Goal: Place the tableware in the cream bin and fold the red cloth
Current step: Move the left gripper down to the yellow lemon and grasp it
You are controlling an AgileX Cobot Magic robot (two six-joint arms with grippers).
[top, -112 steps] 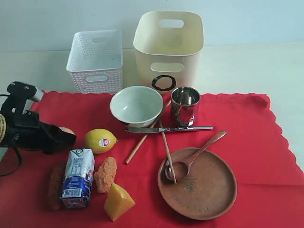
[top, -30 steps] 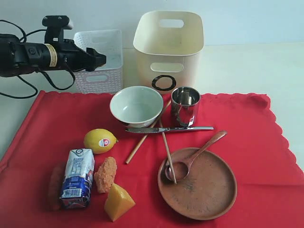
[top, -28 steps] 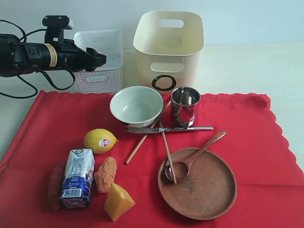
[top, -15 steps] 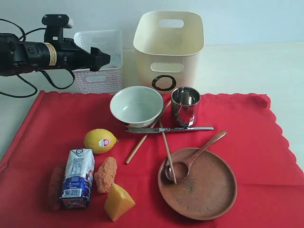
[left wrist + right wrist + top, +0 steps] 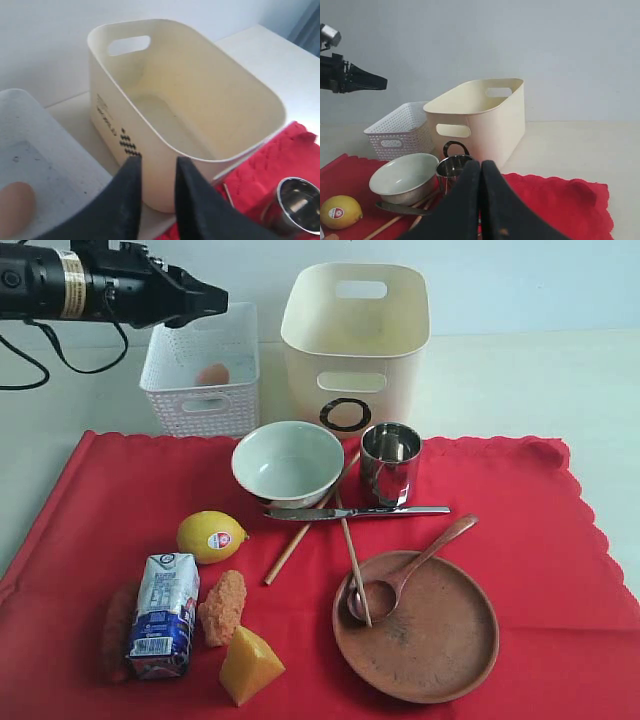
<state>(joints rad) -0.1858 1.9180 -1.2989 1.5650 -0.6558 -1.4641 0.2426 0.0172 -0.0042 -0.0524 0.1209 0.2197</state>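
Bowl (image 5: 287,462) and cup (image 5: 389,464) sit at the cloth's (image 5: 540,540) far edge, before the bin (image 5: 355,340). Knife (image 5: 355,512) seems to lie across the chopsticks (image 5: 352,560) (one reaching the plate (image 5: 440,640)): lifting either may drag both. Left fingers (image 5: 127,200) slightly apart, empty; right fingers (image 5: 470,200) closed.

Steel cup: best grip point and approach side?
Steel cup: pinch the rim from above, one finger inside, one on the outer right wall. It stands upright with its mouth open; in the exterior view the grey-white bowl crowds its left, the steel knife lies in front and the cream bin stands behind, so top and right look freest.
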